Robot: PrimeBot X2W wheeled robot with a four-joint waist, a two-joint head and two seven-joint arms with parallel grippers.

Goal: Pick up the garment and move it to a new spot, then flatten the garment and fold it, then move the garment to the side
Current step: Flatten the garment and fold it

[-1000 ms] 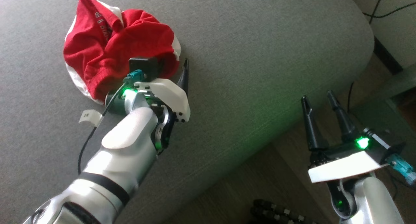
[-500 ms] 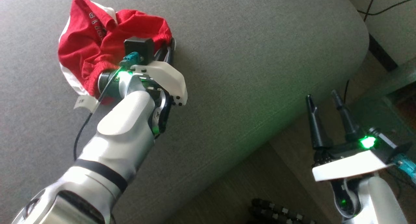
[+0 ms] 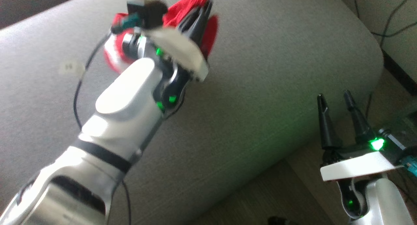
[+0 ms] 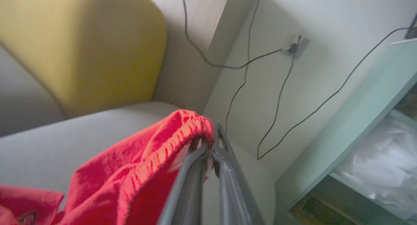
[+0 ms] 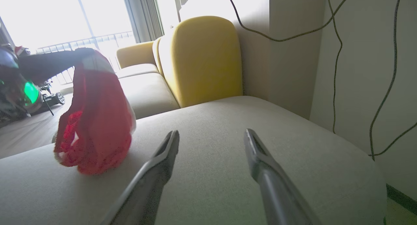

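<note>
Left gripper pinched tight on the garment, which hangs over the sofa; right gripper wide, empty

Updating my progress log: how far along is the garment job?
Done: the left claw is shut on the red garment, which hangs from it over the grey cushion. In hand: carrying it to a new spot. Left: flattening, folding, moving it aside; the right claw stands open.

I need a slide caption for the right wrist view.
Left gripper holds the red garment hanging over the grey sofa seat; right gripper is open.
</note>
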